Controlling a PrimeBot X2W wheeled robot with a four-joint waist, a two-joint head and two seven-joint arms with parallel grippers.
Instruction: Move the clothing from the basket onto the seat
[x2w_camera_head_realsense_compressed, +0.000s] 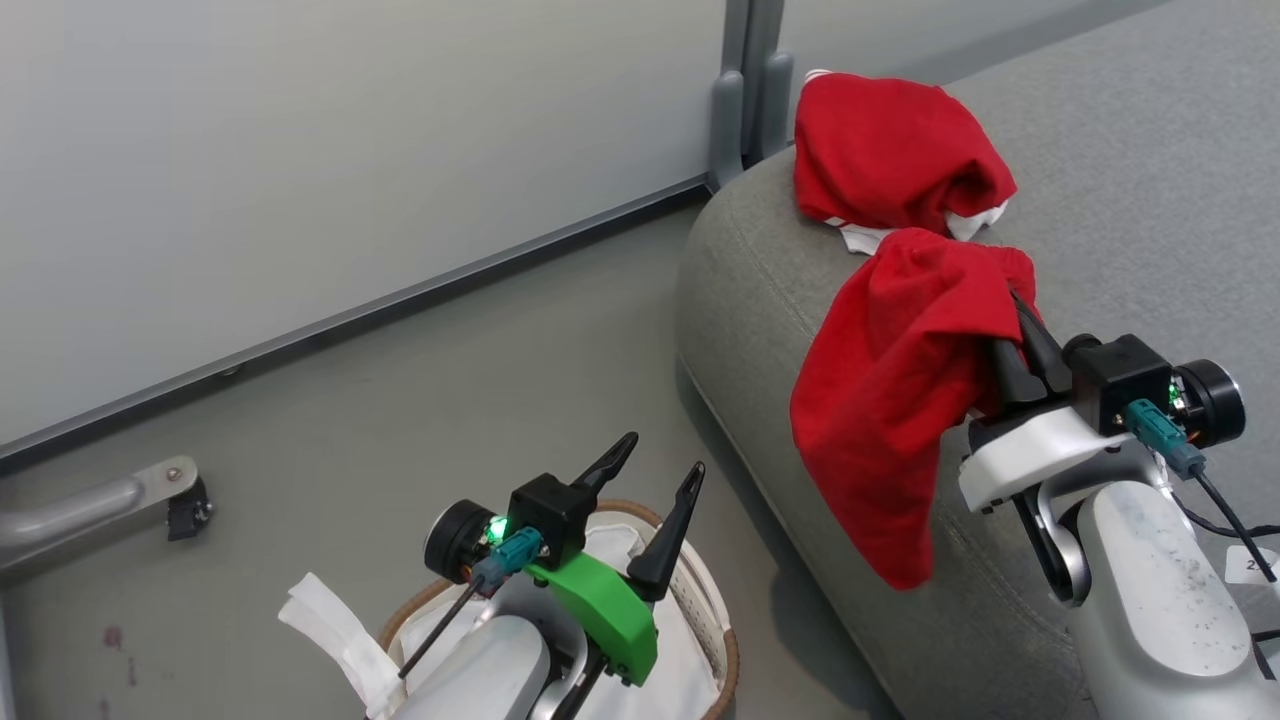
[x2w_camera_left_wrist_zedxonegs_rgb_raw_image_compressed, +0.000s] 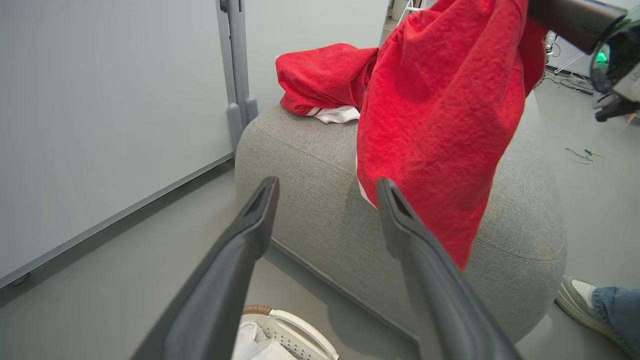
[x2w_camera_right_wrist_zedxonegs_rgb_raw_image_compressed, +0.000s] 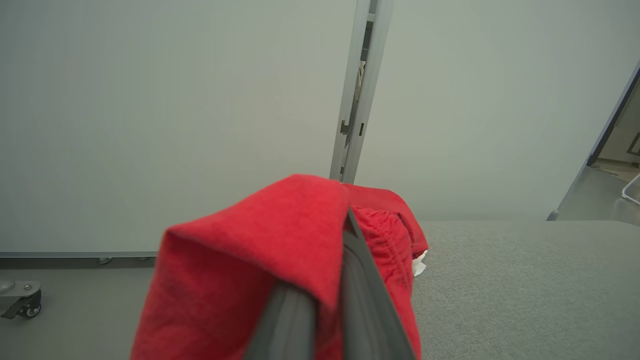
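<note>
The seat (x2w_camera_head_realsense_compressed: 1150, 180) is bare across its wide right part; clothing (x2w_camera_head_realsense_compressed: 890, 150) is heaped at its back corner, hard by the partition post (x2w_camera_head_realsense_compressed: 745, 90) (a tight spot). The floor (x2w_camera_head_realsense_compressed: 480, 380) between basket (x2w_camera_head_realsense_compressed: 733, 650) and seat is open; a person's shoe (x2w_camera_left_wrist_zedxonegs_rgb_raw_image_compressed: 575, 295) stands beside the seat.

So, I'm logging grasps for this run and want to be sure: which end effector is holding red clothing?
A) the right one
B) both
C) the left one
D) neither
A: the right end effector is shut on a red garment that hangs over the edge of the seat, while the left end effector stands open and empty above the basket.
</note>
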